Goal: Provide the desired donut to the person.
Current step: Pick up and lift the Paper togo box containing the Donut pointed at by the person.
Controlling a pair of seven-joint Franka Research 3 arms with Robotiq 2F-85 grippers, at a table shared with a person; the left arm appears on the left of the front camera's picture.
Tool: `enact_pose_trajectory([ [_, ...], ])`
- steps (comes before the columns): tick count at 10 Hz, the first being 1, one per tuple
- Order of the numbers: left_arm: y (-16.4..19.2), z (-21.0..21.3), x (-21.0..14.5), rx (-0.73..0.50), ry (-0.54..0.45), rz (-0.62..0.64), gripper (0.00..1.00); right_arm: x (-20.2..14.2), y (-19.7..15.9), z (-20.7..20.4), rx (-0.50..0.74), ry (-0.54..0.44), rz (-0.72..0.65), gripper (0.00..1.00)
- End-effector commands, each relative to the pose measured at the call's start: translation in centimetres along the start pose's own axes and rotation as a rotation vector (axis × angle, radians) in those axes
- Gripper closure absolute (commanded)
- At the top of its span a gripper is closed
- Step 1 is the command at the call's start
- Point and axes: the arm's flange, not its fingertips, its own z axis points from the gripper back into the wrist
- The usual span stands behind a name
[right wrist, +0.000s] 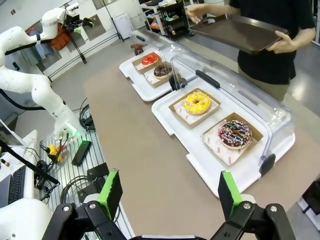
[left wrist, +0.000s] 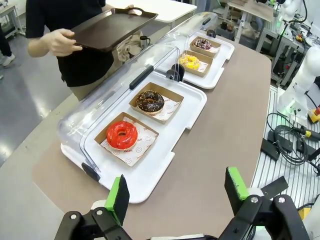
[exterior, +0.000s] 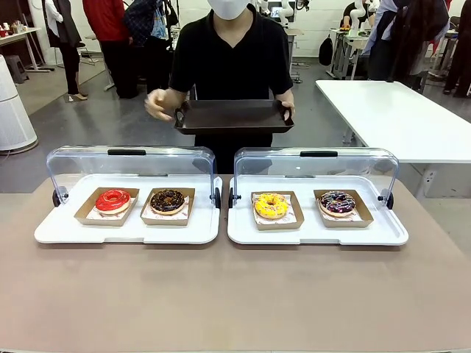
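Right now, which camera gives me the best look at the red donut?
The left wrist view: the red donut lies close and large, seen from above with its whole ring clear. The front view shows it smaller, at a low angle. The right wrist view shows it far off, tiny.

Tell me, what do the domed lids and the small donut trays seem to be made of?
Domed lids: likely clear, glossy plastic; you can see through them, and they catch reflections. Donut trays: probably brown cardboard, matte, with folded-up rims.

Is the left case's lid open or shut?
Open: the clear lid is rolled back behind the white tray, leaving the red donut and chocolate donut uncovered.
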Motion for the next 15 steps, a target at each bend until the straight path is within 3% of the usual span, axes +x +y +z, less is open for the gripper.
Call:
enact_pose_trajectory([
  [1,0.24,0.25,0.1,-0.006,-0.023,-0.024,0.0,0.11,-0.23,0.08,0.007,-0.021,0.011,0.0],
  [15,0.24,0.25,0.1,-0.006,-0.023,-0.024,0.0,0.11,-0.23,0.08,0.007,-0.021,0.011,0.0],
])
